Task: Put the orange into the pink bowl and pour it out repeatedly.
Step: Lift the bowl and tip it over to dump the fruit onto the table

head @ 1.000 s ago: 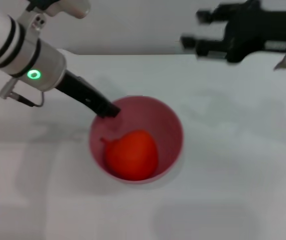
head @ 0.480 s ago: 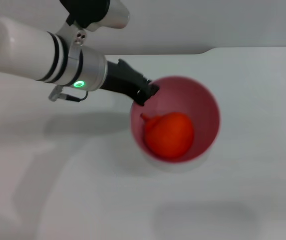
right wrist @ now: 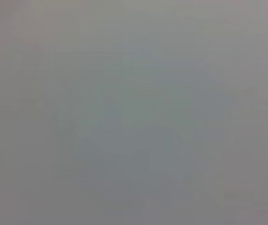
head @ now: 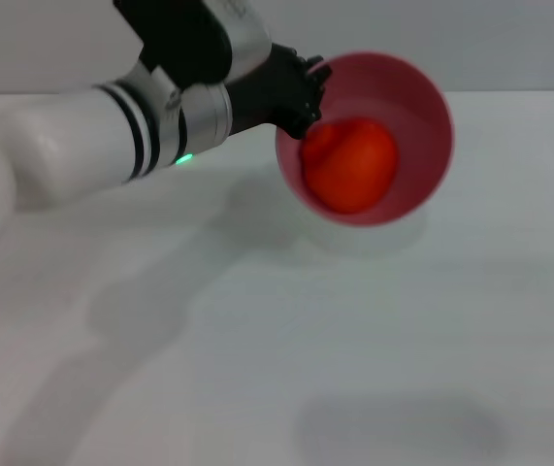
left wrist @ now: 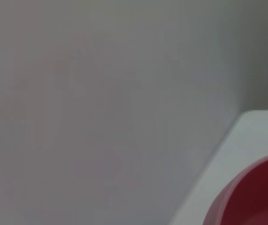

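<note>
The left gripper (head: 306, 92) grips the rim of the pink bowl (head: 422, 107), lifted above the white table (head: 354, 340). The orange (head: 354, 165) lies inside the tilted bowl.

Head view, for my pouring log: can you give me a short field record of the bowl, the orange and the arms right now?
bowl: pink bowl, lifted above the white table, tilted with its opening toward the camera
orange: orange inside the bowl, not poured out
left end effector: left end effector gripping the bowl's rim
right end effector: not in view
</note>
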Robot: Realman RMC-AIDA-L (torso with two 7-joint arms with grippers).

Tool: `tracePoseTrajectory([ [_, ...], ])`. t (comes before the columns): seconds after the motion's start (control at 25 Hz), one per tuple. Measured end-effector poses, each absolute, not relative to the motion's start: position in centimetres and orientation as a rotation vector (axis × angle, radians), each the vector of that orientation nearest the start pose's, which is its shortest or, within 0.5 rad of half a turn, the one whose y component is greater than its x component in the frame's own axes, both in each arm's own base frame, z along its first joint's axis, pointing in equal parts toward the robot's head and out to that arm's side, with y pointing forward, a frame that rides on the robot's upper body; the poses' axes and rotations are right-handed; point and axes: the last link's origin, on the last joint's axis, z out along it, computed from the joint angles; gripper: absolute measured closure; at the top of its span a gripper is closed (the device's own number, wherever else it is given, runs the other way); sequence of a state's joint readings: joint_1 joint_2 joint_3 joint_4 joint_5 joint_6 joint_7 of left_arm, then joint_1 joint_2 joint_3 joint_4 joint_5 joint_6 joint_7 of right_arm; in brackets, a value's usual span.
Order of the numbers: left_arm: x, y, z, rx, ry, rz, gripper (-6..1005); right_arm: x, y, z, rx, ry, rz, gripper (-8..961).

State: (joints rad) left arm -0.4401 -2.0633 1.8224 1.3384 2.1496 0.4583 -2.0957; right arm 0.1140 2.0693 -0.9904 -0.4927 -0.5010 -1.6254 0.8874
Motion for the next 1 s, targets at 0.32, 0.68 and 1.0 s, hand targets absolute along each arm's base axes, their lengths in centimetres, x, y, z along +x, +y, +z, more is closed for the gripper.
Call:
tracePoseTrajectory([
  [0.32, -11.4, 35.1, -5.5, -2.107, 0.136, -0.334, 957, 33.0, 24.7, 10.6, -1.443, 0.414, 1.354, 397],
  [0.68, -10.8, 32.0, -7.6, -1.893, 0.382, -0.322, 957, 32.0, 25.4, 9.8, -1.487, 0.415, 1.397, 408],
  [1.0, -10.2, 31.2, -8.2, -1.824, 0.504, -0.328, 957, 31.7, 25.2, 9.5, -1.500, 0.407, 1.429, 418],
])
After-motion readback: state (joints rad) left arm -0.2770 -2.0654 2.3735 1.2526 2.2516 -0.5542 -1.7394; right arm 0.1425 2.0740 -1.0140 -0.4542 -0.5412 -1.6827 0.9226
